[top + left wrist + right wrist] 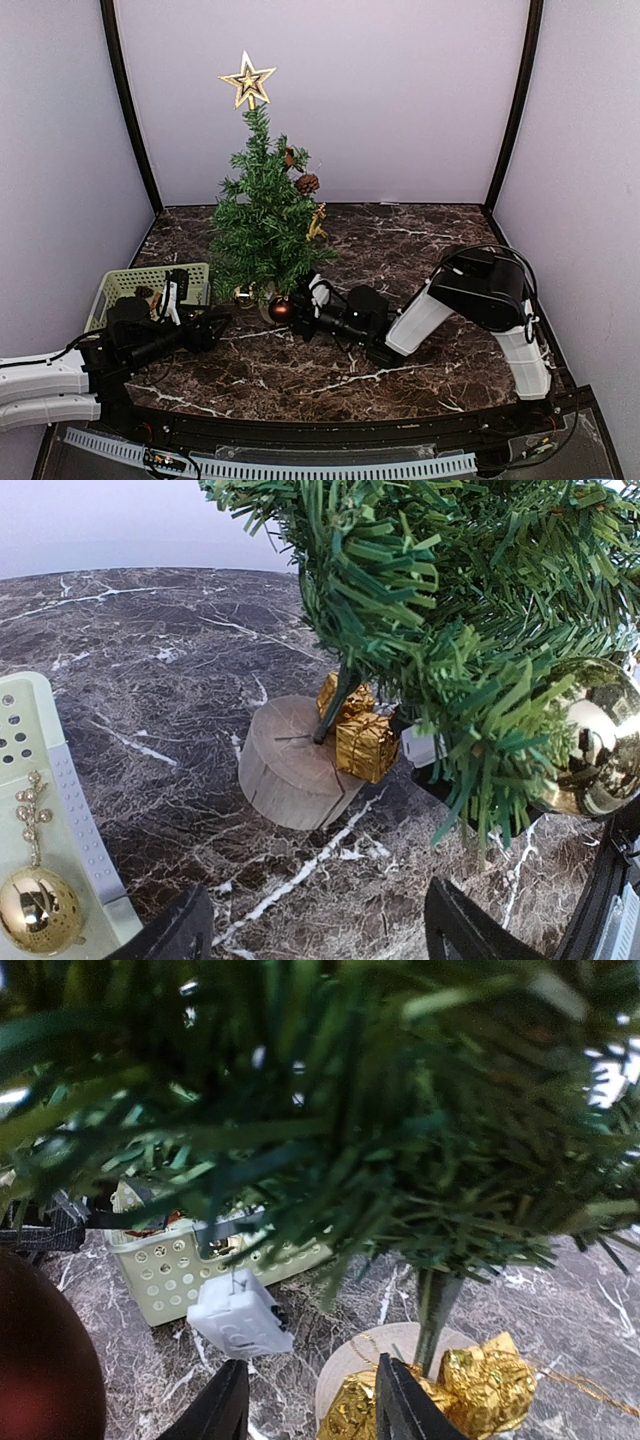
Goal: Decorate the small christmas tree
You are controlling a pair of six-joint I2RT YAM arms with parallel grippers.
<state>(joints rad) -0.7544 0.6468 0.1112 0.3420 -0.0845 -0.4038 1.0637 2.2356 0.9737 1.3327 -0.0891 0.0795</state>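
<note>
Left wrist view: left gripper (320, 912) is seen spread wide, nothing held, near small christmas tree (450, 580). Right gripper (310, 1385) is parted w/ white ornament (240, 1315) hung ahead.

Dark-green bristly miniature fir tree (262, 225); glittery gold star topper (247, 80); pale round wooden stump base (290, 775). Gold foil gift boxes (366, 746), mirror-gold glossy ball (595, 740), dark red glossy ball (281, 309). Dark brown marble-pattern tabletop (430, 250), white veins. Pale green perforated plastic basket (125, 285), near left.

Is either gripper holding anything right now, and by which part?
Nothing is held. The left gripper and right gripper are both open and empty; the white cube hangs from the tree by its own thread.
</note>
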